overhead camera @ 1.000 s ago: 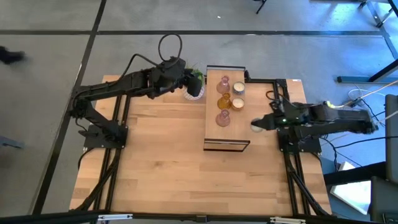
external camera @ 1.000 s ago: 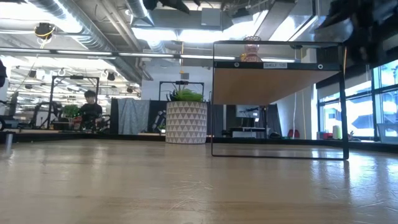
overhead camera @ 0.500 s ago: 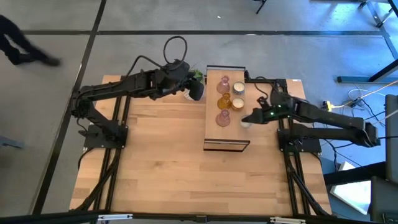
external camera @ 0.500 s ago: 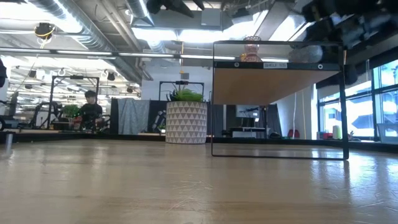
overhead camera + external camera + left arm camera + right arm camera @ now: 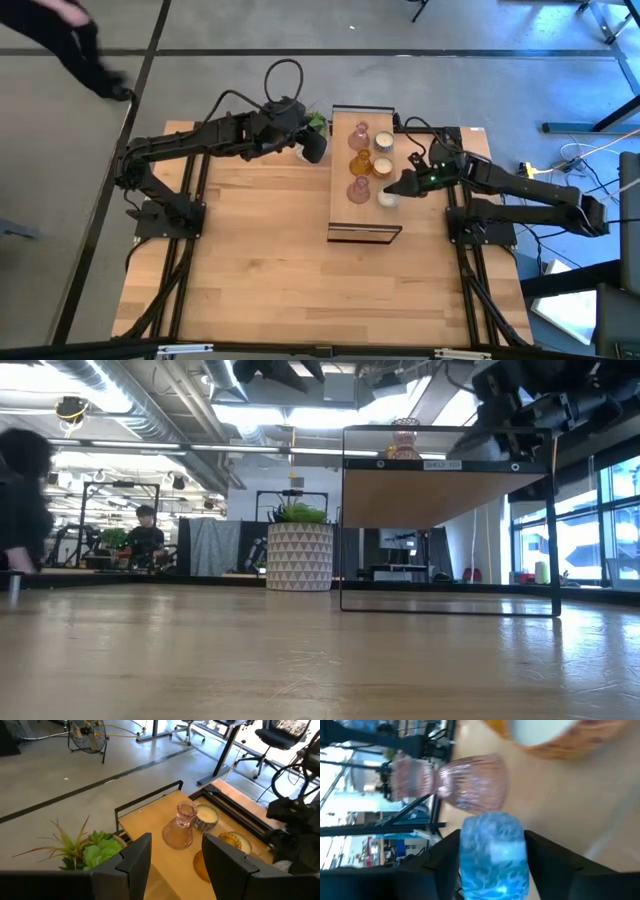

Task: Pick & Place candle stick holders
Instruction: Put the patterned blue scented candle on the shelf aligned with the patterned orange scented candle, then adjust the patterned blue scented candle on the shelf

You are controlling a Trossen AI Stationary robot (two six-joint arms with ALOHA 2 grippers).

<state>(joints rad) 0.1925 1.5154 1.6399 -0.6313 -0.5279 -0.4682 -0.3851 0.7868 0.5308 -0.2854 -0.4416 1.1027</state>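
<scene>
A long wooden black-framed stand stands mid-table. On it stand three glass holders, pink, amber and brownish-pink, and two cream-white round holders. My right gripper is over the stand's right side, opening around a third round holder with a blue-patterned wall. My left gripper is open and empty above the succulent, just left of the stand's far end. My right gripper has the round holder's blue-patterned side wall between its two fingers. The fingers come from the table's right side. The holder sits right beside the brownish-pink glass holder. Whether it rests on the stand's top, I cannot tell.
The succulent's white pot stands on the table against the stand's left side. The stand's near end is bare wood. A person walks on the floor beyond the table's far left corner.
My right gripper has gone toward the table's left edge with the round holder, from beside the stand's right side to over its top, next to the brownish-pink glass holder. It has opened a little around the holder.
</scene>
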